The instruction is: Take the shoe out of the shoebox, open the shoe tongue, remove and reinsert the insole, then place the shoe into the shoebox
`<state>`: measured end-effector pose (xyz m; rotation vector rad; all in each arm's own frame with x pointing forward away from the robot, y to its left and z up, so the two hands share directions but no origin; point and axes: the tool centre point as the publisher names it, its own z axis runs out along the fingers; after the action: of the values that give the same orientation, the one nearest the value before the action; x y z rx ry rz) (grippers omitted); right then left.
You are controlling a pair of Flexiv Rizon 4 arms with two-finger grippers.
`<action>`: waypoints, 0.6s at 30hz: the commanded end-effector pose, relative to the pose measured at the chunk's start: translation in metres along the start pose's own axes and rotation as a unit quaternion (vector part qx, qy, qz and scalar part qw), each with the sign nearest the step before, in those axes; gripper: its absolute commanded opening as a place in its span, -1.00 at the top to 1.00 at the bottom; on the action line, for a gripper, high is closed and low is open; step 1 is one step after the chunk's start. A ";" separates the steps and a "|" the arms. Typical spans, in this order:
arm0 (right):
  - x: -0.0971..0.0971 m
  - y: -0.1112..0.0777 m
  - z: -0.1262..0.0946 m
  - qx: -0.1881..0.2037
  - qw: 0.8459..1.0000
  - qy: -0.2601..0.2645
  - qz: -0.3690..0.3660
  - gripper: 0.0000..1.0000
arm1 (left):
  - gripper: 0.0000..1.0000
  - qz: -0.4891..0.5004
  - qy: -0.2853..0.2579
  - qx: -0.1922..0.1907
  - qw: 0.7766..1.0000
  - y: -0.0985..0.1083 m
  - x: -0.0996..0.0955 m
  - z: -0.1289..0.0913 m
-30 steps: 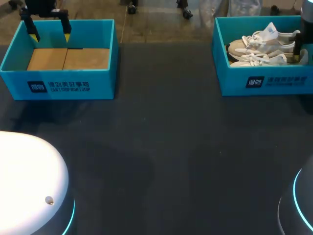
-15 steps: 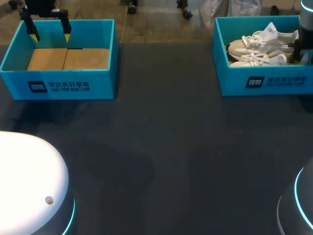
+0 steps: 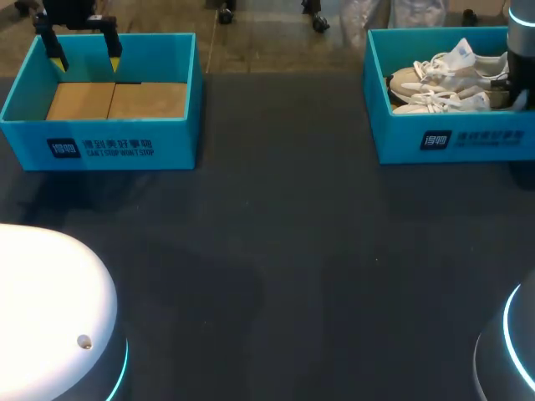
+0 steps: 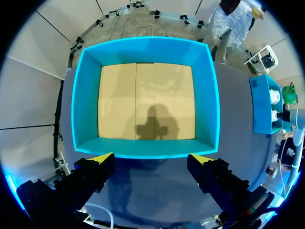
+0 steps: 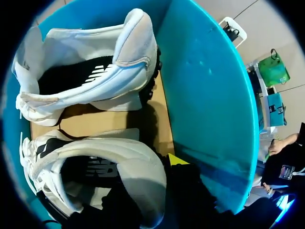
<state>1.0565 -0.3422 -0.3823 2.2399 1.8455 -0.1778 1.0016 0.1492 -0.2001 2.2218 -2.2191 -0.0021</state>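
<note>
Two white and beige shoes lie side by side in the blue shoebox (image 3: 451,142) at the table's far right. My right arm (image 3: 520,50) comes down into that box at the heels. In the right wrist view my right gripper (image 5: 152,181) is shut on the heel rim of the nearer shoe (image 5: 95,157), with one yellow fingertip (image 5: 177,160) outside the heel and the other finger inside the shoe. The second shoe (image 5: 109,76) lies ahead of it on the cardboard floor. My left gripper (image 3: 85,60) hangs open above the near part of the empty left box (image 3: 100,150).
The left box (image 4: 145,155) holds only a tan cardboard floor. The right box's blue wall (image 5: 205,95) stands close beside my right gripper. Dark tabletop stretches between the two boxes and toward the near edge.
My right arm has sunk lower into the shoebox at the heels, and its fingers have closed in on the nearer shoe's heel. The left arm has not moved.
</note>
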 end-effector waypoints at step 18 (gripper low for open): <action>-0.028 -0.001 -0.094 -0.022 0.999 -0.016 0.017 1.00 | -1.00 0.000 0.000 0.000 1.000 0.001 0.000 0.000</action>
<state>1.0522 -0.3508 -0.3113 2.2306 1.7833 -0.1705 1.0016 0.1493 -0.2001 2.2218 -2.2189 -0.0022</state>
